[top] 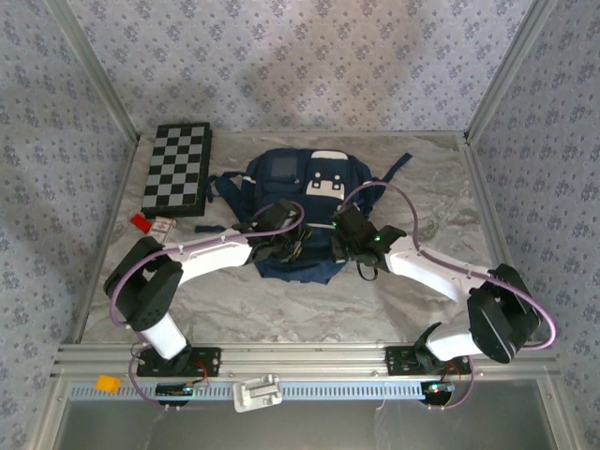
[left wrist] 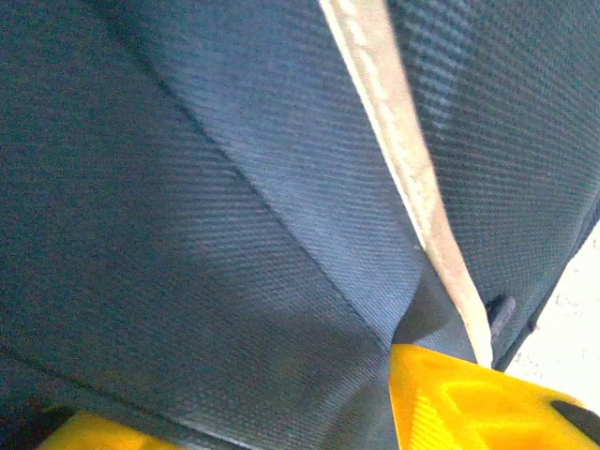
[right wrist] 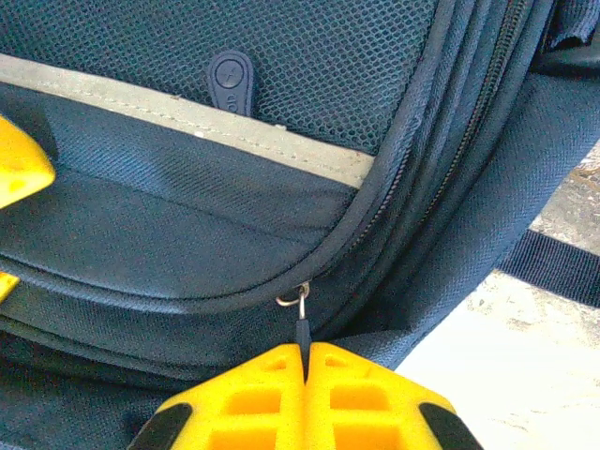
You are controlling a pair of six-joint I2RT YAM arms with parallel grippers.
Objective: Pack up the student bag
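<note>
1. Two claws are placed at the near edge of the student bag (top: 305, 183), which lies centrally on the surface (top: 281, 309).
2. The right claw (right wrist: 305, 366) is pressed together on a zipper pull (right wrist: 302, 323).
3. The left claw (top: 278, 242) is buried in bag fabric; its fingers (left wrist: 469, 403) are seen apart, but a grip cannot be told.

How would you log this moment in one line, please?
task: pack student bag | right gripper: shut on zipper pull | left gripper: against bag fabric, grip unclear
</note>
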